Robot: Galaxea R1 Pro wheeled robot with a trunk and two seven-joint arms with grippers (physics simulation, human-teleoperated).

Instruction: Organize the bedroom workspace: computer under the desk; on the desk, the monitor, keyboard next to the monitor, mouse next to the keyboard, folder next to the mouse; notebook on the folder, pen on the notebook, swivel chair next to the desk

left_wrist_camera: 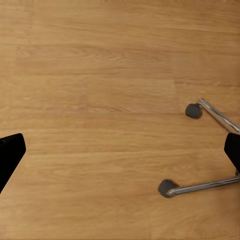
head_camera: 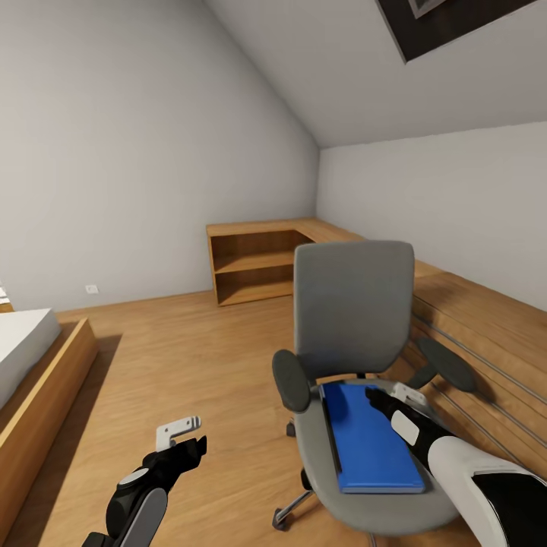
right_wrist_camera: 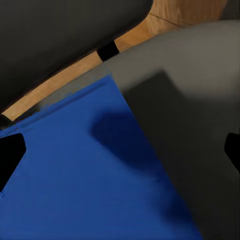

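Folder (head_camera: 376,444): flat on swivel chair (head_camera: 357,319) seat, toward its left edge; right gripper (head_camera: 396,395), fingers apart, over the far right corner — best lowered to straddle that edge; left gripper (head_camera: 182,434) parted, idle.

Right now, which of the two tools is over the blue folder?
The right tool, hanging above the flat blue folder on the grey padded swivel chair; the left tool is over bare wood floor.

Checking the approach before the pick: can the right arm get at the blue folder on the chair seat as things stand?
Probably yes. The right pincer hangs open just above the folder, which lies flat on the swivel chair seat. Nothing rests on the folder; the armrests flank it without covering it.
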